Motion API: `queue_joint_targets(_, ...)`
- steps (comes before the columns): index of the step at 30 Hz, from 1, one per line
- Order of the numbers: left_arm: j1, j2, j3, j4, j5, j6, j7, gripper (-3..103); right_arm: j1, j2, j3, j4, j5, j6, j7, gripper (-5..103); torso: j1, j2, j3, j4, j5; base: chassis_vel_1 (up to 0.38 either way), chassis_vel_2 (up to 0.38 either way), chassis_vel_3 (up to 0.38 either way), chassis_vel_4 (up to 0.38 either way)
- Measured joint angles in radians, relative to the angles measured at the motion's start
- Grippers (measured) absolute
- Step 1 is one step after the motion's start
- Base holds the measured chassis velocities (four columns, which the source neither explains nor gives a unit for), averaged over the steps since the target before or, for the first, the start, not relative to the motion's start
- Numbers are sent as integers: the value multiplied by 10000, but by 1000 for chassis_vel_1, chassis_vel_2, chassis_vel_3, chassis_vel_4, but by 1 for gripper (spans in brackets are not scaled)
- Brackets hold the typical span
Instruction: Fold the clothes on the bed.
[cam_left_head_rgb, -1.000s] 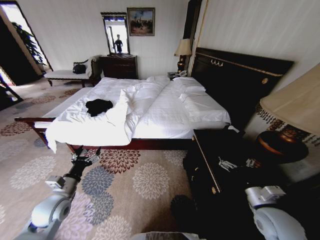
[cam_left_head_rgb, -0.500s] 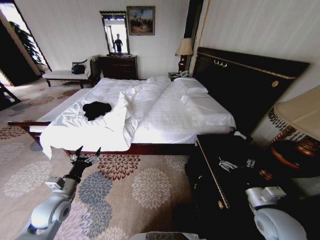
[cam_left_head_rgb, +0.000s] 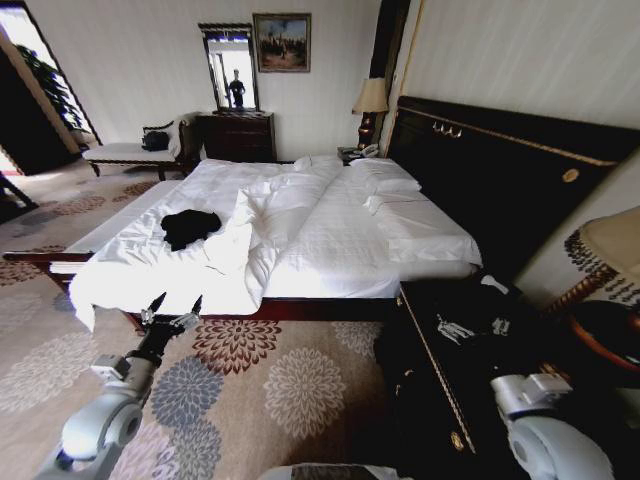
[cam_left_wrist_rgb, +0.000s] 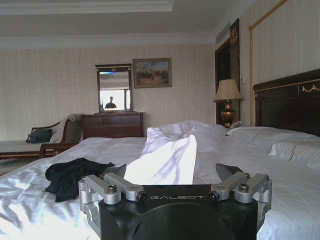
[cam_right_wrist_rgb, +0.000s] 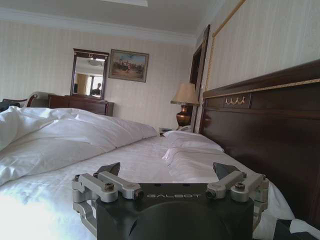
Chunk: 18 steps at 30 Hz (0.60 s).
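Note:
The clothes are one black T-shirt (cam_left_head_rgb: 190, 227), crumpled on the white duvet at the near left corner of the bed (cam_left_head_rgb: 340, 240). In the left wrist view the T-shirt (cam_left_wrist_rgb: 70, 176) lies just beyond the gripper, with a raised fold of duvet (cam_left_wrist_rgb: 170, 155) beside it. My left gripper (cam_left_head_rgb: 175, 308) hangs open over the carpet, short of the bed's near long side, with nothing in it (cam_left_wrist_rgb: 170, 170). My right gripper (cam_right_wrist_rgb: 167, 167) is open and empty, held low beside the bed and facing the pillows and the dark headboard (cam_right_wrist_rgb: 260, 120).
A dark nightstand (cam_left_head_rgb: 440, 350) and a shaded lamp (cam_left_head_rgb: 612, 245) stand close on my right. The patterned carpet (cam_left_head_rgb: 290, 380) lies between me and the bed. A bench (cam_left_head_rgb: 125, 152) with a small dark bag (cam_left_head_rgb: 157, 138), a dresser (cam_left_head_rgb: 238, 135) and a mirror line the far wall.
The whole picture has shifted, so the camera has moved: the near lamp has slid toward the right edge and the bed sits lower and closer. Both arms keep their pose.

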Motion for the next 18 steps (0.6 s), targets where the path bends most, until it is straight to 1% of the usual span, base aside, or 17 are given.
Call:
queue_joint_targets(14, 9, -24, -5, -39, 90, -188, 1, 100, 13, 108, -128, -25, -95, 16, -22, 100, 0, 0, 0, 2, 1, -151, 148, 156, -153)
queue_joint_targets(18, 3, -44, 0, -40, 90, -192, 0, 100, 0, 103, -133, -25, -103, 31, -22, 100, 0, 0, 0, -1, -1, -170, 154, 151, -166)
